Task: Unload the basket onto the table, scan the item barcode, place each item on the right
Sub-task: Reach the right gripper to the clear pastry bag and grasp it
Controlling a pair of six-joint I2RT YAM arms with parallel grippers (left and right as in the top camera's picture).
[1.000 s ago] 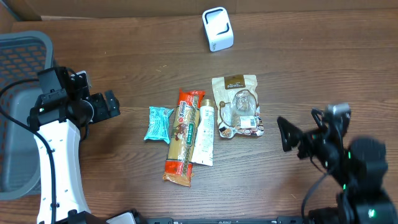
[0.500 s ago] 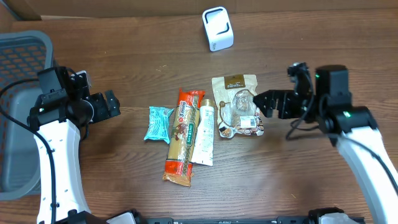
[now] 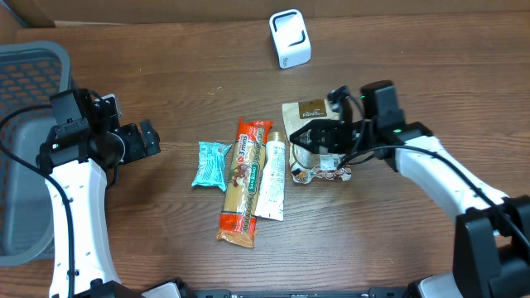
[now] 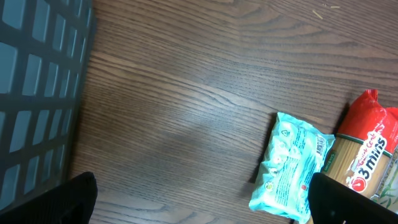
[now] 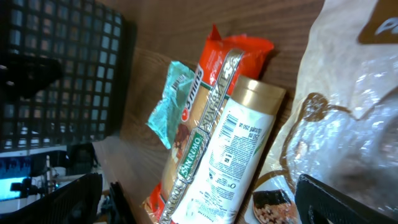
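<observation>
Brown pouch point(image 3: 313, 110) lies flat mid-table, just right of the white tube point(image 3: 272, 178), with the white scanner point(image 3: 290, 38) well apart at the far edge. Right gripper point(image 3: 302, 141) hangs over the pouch, jaws spread wide. Left gripper point(image 3: 149, 139), near the basket point(image 3: 50, 51), is equally wide.

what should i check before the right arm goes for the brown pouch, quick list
1. right pincer open: ok
2. right pincer over the brown pouch: ok
3. brown pouch apart from the white tube: cannot tell, their edges lie close
4. barcode spot on the brown pouch: cannot tell
5. white scanner unobstructed: ok
6. left pincer open, away from the items: ok
</observation>
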